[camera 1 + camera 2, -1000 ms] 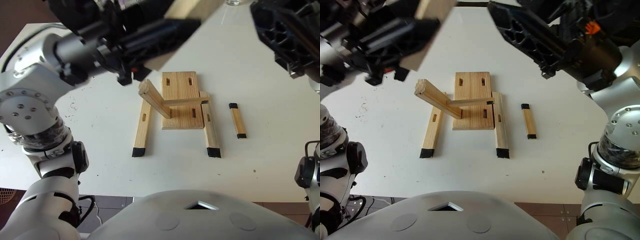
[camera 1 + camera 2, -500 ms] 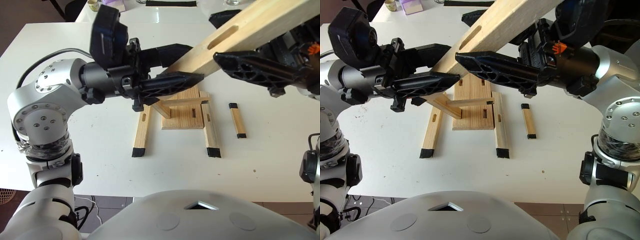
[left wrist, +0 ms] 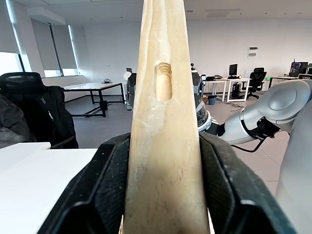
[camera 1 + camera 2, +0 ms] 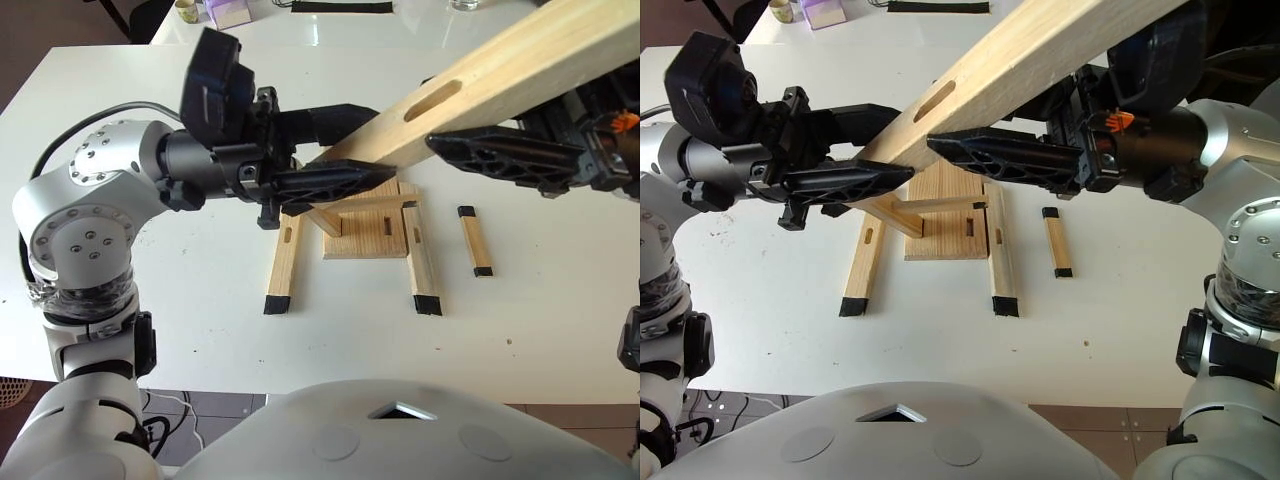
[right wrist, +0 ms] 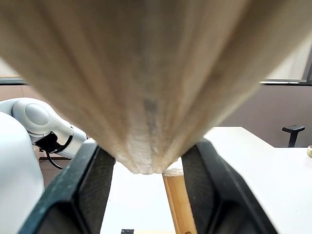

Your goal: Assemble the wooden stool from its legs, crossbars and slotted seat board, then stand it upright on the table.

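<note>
A long wooden leg [image 4: 500, 75] with a slot hangs slanted in the air above the table. My left gripper [image 4: 385, 140] is shut on its lower end, and the left wrist view shows the leg [image 3: 165, 122] clamped between both fingers [image 3: 105, 195]. My right gripper [image 4: 440, 115] is shut on the same leg from the other side, its fingers [image 5: 90, 195] flanking the wood [image 5: 146, 73]. Below lies the slotted seat board [image 4: 360, 170]. A tilted leg [image 4: 312, 200] stands in it, joined to a crossbar [image 4: 365, 203].
Two more legs with black feet lie on the white table [image 4: 180, 280]: one left of the board [image 4: 285, 255], one at its right edge [image 4: 420, 260]. A short crossbar with black ends [image 4: 475, 240] lies further right. Small items sit at the table's far edge [image 4: 230, 12].
My left arm lowered the leg away from the camera. My right gripper came in from the upper right and closed around the leg. The parts on the table have not moved.
</note>
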